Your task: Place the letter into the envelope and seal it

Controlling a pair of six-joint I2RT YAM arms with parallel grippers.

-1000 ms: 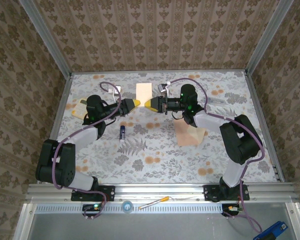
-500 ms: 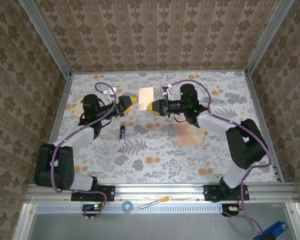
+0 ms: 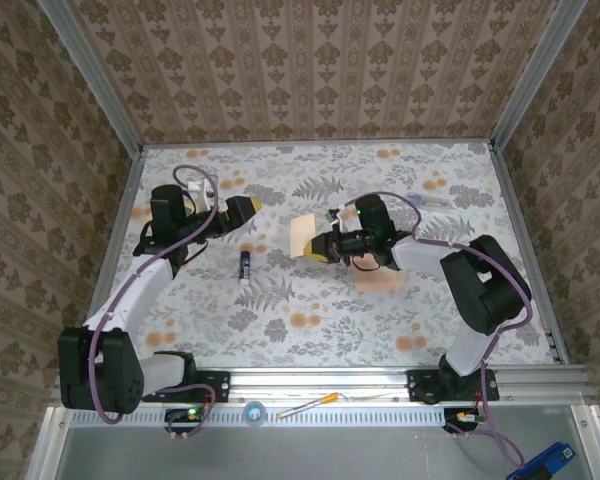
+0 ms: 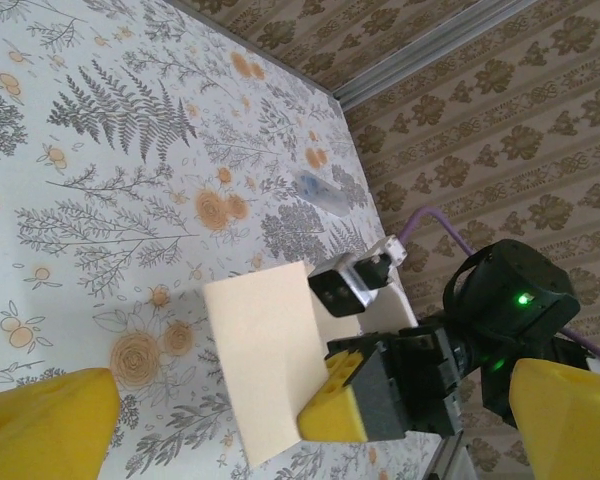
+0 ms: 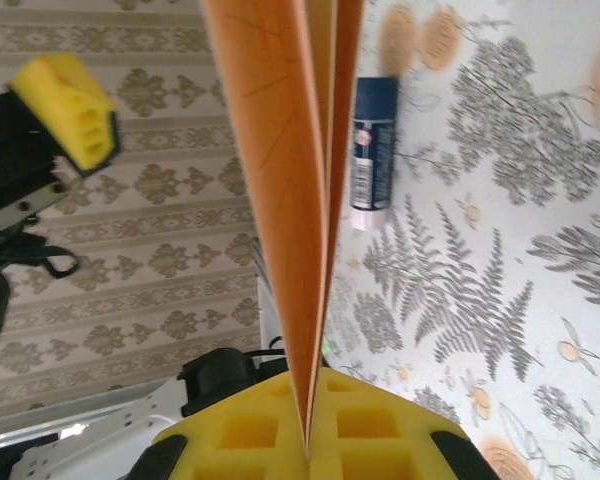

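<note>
Right gripper [image 3: 318, 249]: pads pressed onto letter [image 3: 302, 236], pinching its lower edge; sheet held upright, off table [image 3: 310, 300], doubled layers seen edge-on in right wrist view. Left gripper [image 3: 247, 206]: fingers [image 4: 45, 420] spread wide, holding nothing, well apart from letter. Envelope [image 3: 382, 283] flat on table beneath right arm. Glue stick [image 3: 244, 264] lying near left gripper.

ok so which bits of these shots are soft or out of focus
Right wrist view: the letter, pinched in the right fingers, sits so close to the lens that both look soft, while the blue tube behind is sharper. Left wrist view: the left fingers blur at the bottom corners, but the letter is crisp. Top external view: even light, no glare.
</note>
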